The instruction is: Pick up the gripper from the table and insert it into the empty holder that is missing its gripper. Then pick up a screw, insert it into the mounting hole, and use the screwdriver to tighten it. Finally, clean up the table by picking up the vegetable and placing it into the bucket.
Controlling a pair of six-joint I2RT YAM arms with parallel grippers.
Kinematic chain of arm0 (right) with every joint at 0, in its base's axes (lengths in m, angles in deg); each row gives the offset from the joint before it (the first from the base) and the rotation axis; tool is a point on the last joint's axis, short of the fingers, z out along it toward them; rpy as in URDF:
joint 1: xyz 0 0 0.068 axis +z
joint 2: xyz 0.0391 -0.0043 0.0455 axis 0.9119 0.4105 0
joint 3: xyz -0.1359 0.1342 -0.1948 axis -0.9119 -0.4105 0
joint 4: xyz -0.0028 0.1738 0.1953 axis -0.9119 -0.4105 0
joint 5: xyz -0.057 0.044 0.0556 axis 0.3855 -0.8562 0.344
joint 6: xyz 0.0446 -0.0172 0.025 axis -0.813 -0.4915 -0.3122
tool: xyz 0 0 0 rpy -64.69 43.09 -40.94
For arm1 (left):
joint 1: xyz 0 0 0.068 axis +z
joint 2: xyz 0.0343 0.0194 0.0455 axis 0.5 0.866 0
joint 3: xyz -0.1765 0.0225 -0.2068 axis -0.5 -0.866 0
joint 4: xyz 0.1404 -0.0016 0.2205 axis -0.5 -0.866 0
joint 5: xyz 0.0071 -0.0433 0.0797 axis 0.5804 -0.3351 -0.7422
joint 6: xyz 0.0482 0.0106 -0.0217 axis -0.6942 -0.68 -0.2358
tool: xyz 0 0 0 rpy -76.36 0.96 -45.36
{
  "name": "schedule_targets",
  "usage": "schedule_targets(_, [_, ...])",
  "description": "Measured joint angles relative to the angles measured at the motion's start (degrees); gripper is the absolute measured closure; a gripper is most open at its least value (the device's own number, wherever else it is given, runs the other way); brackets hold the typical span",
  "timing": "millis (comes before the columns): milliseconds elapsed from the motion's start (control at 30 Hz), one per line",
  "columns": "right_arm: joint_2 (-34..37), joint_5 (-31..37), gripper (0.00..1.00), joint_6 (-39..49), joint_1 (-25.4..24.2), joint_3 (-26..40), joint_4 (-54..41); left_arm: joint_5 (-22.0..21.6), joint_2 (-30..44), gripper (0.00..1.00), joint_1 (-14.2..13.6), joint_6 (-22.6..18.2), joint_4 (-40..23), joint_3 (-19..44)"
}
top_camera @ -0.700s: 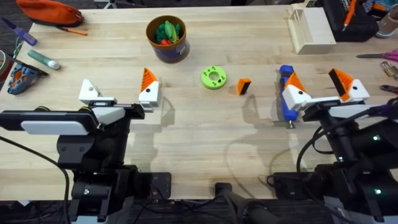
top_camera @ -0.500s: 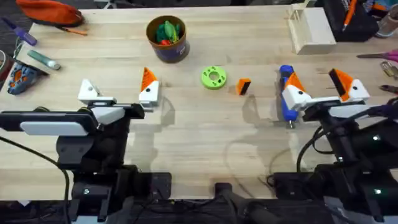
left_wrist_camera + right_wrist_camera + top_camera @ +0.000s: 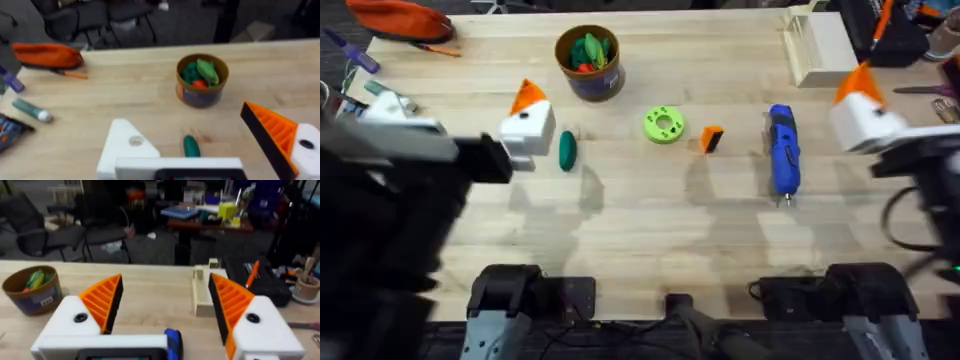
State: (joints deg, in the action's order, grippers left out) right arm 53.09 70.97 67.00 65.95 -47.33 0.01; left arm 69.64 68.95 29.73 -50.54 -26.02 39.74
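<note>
Barely begun | small orange plastic wedge gripper point(image 3: 712, 138) loose, between both arms | white triangular holder point(image 3: 125, 145) on left gripper point(image 3: 200, 150) bare | blue pen-shaped screwdriver point(image 3: 782, 152) idle | dark green toy vegetable point(image 3: 567, 149) beside left fingers, outside tan-rimmed bucket point(image 3: 589, 62) | left and right gripper point(image 3: 165, 315) spread apart, empty

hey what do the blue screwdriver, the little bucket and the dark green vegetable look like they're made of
Screwdriver: looks like smooth blue plastic, with a thin metal-looking tip at its near end.
Bucket: tan rim over a dark blue-purple printed body; it could be paper or thin plastic, hard to say which.
Vegetable: dark green, smooth and evenly coloured, so probably moulded toy plastic.
Table: pale wood with visible plank seams and grain.
</note>
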Motion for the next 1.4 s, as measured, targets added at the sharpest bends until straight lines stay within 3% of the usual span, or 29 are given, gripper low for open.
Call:
schedule_targets(133, [7.4, 0.0, 0.035, 0.0, 0.0, 12.1, -12.9, 0.0, 11.3, 0.015, 0.0, -0.1, -10.5, 11.0])
schedule_targets(333, [23.3, 0.0, 0.035, 0.0, 0.0, 26.3, -32.1, 0.0, 26.3, 0.015, 0.0, -0.1, -21.0, 21.7])
schedule_targets(567, [38.0, 0.0, 0.035, 0.0, 0.0, 36.1, -46.6, 0.0, 39.1, 0.015, 0.0, -0.3, -25.5, 26.4])
schedule_targets(733, [43.4, 0.0, 0.035, 0.0, 0.0, 37.1, -47.9, 0.0, 46.5, 0.015, 0.0, -0.3, -26.5, 26.4])
schedule_targets(900, [43.7, 0.0, 0.035, 0.0, 0.0, 37.1, -48.2, 0.5, 52.6, 0.015, 0.0, -0.3, -26.0, 26.5])
schedule_targets(1200, [43.7, 0.0, 0.035, 0.0, 0.0, 37.1, -48.2, 3.8, 74.2, 0.015, 0.0, -0.3, -22.4, 26.7])
schedule_targets(1400, [43.7, 0.0, 0.037, 0.0, 0.0, 37.1, -48.2, 5.1, 82.5, 0.013, 0.0, -0.5, -21.5, 26.8])
